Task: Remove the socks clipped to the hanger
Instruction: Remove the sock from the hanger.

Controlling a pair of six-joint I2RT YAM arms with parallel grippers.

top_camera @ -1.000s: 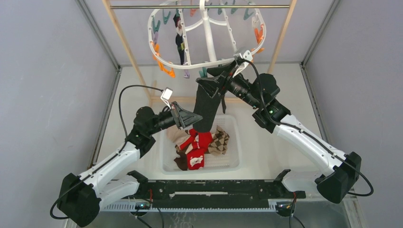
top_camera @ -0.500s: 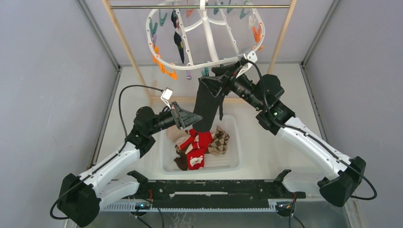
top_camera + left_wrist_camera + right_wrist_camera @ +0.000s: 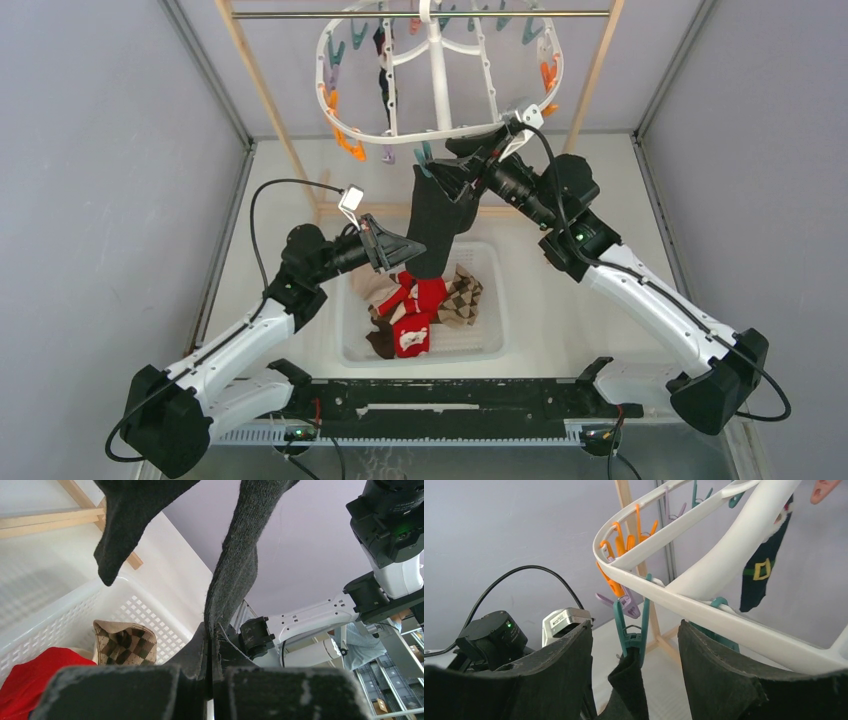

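Hanging sock (image 3: 234,575) black, twisted, top cut off; left gripper (image 3: 210,640) clamped on it; clip (image 3: 625,617) between parted right gripper (image 3: 634,627) fingers.

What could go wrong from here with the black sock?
1. The right gripper has its jaws open on either side of the teal clip that pins the black sock. An off-centre squeeze could leave the clip clamped.
2. The left gripper is shut on the sock's lower end. Pulling before the clip opens would likely drag and tilt the hanger.
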